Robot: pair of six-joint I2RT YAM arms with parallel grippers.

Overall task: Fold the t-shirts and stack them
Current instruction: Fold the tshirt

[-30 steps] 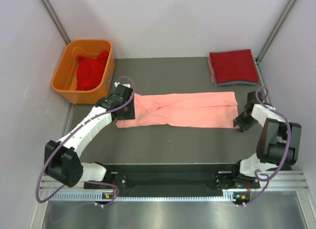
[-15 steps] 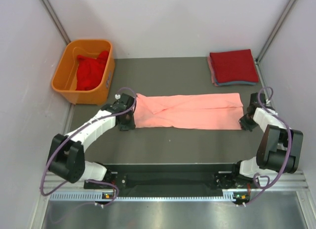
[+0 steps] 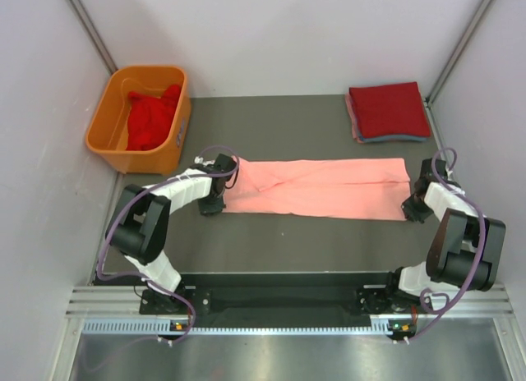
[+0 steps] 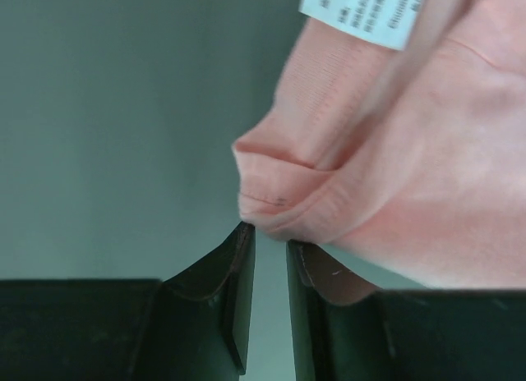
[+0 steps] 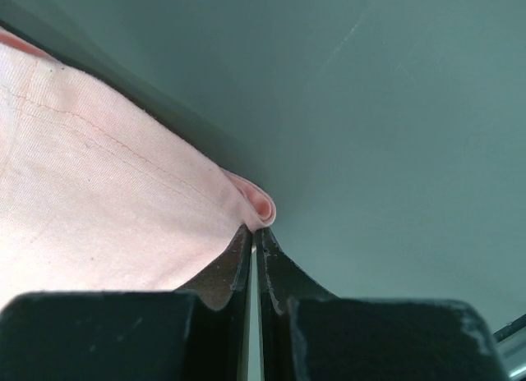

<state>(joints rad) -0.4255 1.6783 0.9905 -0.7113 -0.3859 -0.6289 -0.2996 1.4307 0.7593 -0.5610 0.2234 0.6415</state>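
Dark grey tabletop (image 3: 279, 250) boxed in by pale walls (image 3: 288, 36), seen from above. Far left at the back, orange tub (image 3: 136, 159) holding crumpled red t-shirts (image 3: 152, 118). Just right of the tub and nearer, left gripper (image 3: 215, 199) low at the left end of the salmon-pink t-shirt (image 3: 320, 188). From the left wrist: fingertips (image 4: 242, 245) a narrow slit apart, grey table visible through the slit, a rolled fold of pink cloth touching the very tips; cannot tell whether any cloth is nipped there. At the top edge of that view, white label (image 4: 366, 16), printed, too blurred to read. Across the middle, salmon-pink t-shirt folded into one long flat strip, lying left to right on the table, reaching from one gripper to the other. Back right corner, stack of folded t-shirts (image 3: 388, 110), dark red on top, paler pink and bluish edges peeking out beneath, well apart from the strip. Far right, right gripper (image 3: 413, 208) down at the strip's right end. From the right wrist: fingertips (image 5: 275, 262) pressed together, pinching the stitched hem corner of the pink cloth, a small curl of fabric poking out just past the tips.
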